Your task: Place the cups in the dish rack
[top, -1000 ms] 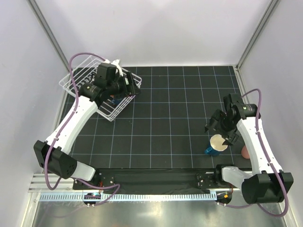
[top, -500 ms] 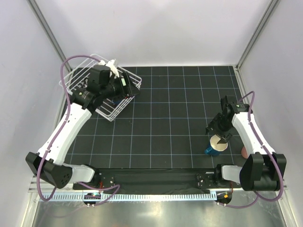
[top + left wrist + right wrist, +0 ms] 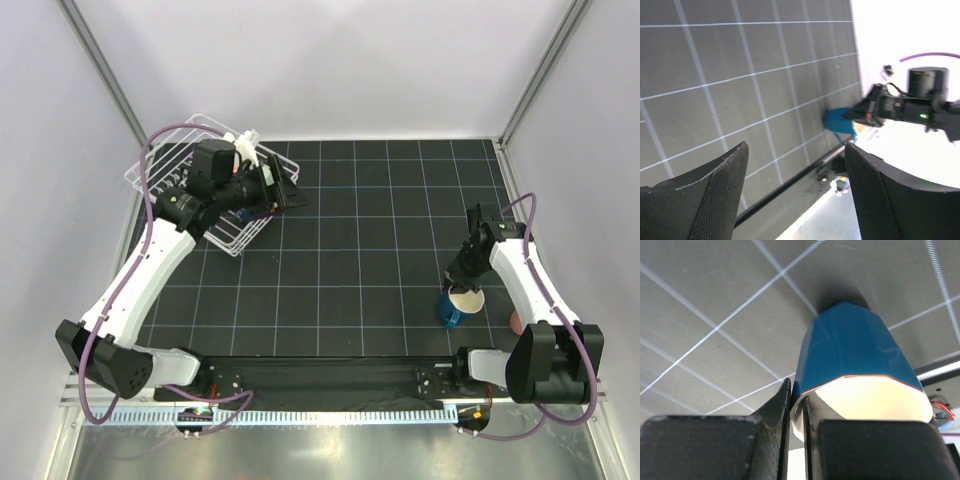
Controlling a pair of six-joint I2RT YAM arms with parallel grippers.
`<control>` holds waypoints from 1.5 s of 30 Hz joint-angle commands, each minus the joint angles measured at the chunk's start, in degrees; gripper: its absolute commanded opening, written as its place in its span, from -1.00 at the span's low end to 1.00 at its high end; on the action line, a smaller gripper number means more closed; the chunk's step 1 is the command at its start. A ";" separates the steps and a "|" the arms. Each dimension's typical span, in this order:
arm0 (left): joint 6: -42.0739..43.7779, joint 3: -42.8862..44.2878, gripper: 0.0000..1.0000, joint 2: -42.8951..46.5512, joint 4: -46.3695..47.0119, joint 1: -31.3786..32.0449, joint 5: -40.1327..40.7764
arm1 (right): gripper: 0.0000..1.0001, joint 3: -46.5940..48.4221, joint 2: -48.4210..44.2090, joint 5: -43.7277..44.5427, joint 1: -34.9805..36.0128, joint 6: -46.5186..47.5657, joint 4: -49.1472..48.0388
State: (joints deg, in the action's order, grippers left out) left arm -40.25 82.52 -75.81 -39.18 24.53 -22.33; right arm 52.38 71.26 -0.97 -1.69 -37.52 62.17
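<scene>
A dark blue mug (image 3: 456,308) with a cream inside stands upright at the near right of the mat. My right gripper (image 3: 463,284) is shut on its rim. In the right wrist view one finger is inside the mug (image 3: 850,345) and the other outside, pinching the wall at the gripper (image 3: 797,405). A pink cup (image 3: 516,322) peeks out beside the right forearm. The white wire dish rack (image 3: 160,160) sits at the far left. My left gripper (image 3: 285,190) hovers over the rack's right edge, open and empty (image 3: 797,195). The mug (image 3: 839,122) shows far off in the left wrist view.
The black gridded mat (image 3: 350,230) covers the table between the rack and the mug. A metal rail (image 3: 330,365) runs along the near edge by the arm bases. White walls close in on three sides.
My right gripper has come down over the blue mug and shut on its rim. The left gripper has shifted a little to the right over the rack's edge, staying open.
</scene>
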 commanded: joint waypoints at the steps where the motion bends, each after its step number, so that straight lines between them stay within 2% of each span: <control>1: -3.69 1.51 0.52 0.58 6.21 0.16 -6.49 | -0.92 4.03 -3.23 -8.50 0.02 3.67 -6.26; 5: -8.96 -0.60 0.54 0.49 12.80 0.16 -10.98 | -0.92 10.62 -7.63 -19.40 0.29 3.24 -11.01; 8: -13.97 -3.50 0.65 0.93 21.22 0.16 -13.97 | -0.92 17.04 -6.58 -32.81 1.34 0.62 -14.87; 10: -16.08 -5.26 0.70 1.45 24.92 0.16 -14.76 | -0.92 20.30 -5.79 -38.20 1.69 -1.84 -20.31; 11: -17.57 -5.70 0.71 1.72 28.86 0.16 -15.46 | -0.92 21.00 -5.70 -40.14 3.78 -5.95 -22.69; 12: -18.63 -6.14 0.73 1.89 30.90 0.16 -15.81 | -0.92 21.62 -5.70 -45.29 4.41 -8.16 -25.58; 13: -19.68 -7.36 0.76 2.16 33.35 0.16 -16.08 | -0.92 21.71 -5.70 -47.35 5.03 -11.14 -32.57; 15: -23.37 -8.42 0.79 2.16 40.38 0.16 -17.83 | -0.92 23.02 -5.44 -49.73 7.92 -18.07 -38.15; 16: -24.78 -8.86 0.80 1.98 42.67 0.16 -18.62 | -0.92 23.46 -5.26 -51.57 9.24 -20.12 -44.18; 18: -29.85 -11.32 0.87 1.98 50.90 0.16 -19.77 | -0.92 25.30 -4.56 -52.55 12.32 -24.42 -48.70; 20: -32.95 -13.69 0.99 2.33 55.15 0.16 -19.60 | -0.92 26.54 -4.38 -52.99 13.99 -26.37 -53.37; 21: -34.18 -14.14 0.99 2.51 56.31 0.16 -19.34 | -0.92 27.07 -4.38 -53.17 14.17 -27.16 -54.60; 28: -33.40 -15.02 0.99 4.27 54.64 0.34 -17.31 | -0.92 26.81 -3.68 -56.42 15.05 -33.93 -64.17; 37: -35.16 -15.90 0.99 3.65 61.67 3.15 -19.42 | -0.92 19.88 -2.62 -56.42 16.63 -46.76 -81.22; 45: -35.16 -16.16 0.98 2.77 63.79 4.91 -20.12 | -0.92 15.39 -1.83 -56.42 17.16 -55.03 -90.30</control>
State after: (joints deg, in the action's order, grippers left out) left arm -74.83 65.73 -73.36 19.42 28.34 -40.23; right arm 67.42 70.06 -57.25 14.76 -87.31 -17.08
